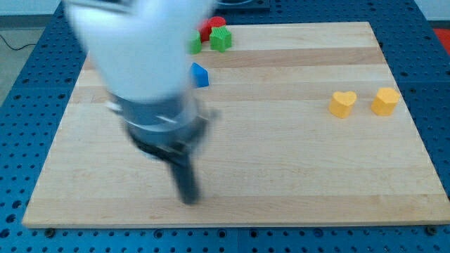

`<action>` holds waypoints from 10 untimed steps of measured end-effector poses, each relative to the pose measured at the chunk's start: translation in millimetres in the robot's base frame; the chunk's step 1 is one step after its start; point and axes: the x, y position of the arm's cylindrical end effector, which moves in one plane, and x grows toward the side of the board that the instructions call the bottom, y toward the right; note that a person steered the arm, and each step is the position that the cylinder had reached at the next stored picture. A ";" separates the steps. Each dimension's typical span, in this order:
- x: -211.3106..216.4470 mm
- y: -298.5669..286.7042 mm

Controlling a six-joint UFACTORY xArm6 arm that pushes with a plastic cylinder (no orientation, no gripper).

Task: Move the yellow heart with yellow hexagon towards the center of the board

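A yellow heart (342, 104) lies at the view's right side of the wooden board (281, 161). A yellow hexagon (385, 101) lies just to its right, a small gap apart. My tip (188, 197) is blurred and sits low on the board's left half, far to the left of both yellow blocks and touching no block.
A small blue block (200, 74) lies at the upper left. A green block (221, 39), a red block (213, 25) and another green block (195, 46) cluster at the board's top edge, partly hidden by the arm. Blue perforated table surrounds the board.
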 end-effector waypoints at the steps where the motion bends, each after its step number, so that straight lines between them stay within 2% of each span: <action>1: 10.9 99.8; 2: -4.0 205.3; 3: -45.9 311.8; 4: -78.7 362.8; 5: -82.1 365.6; 7: -174.8 365.3; 8: -188.1 344.4; 10: -169.3 224.8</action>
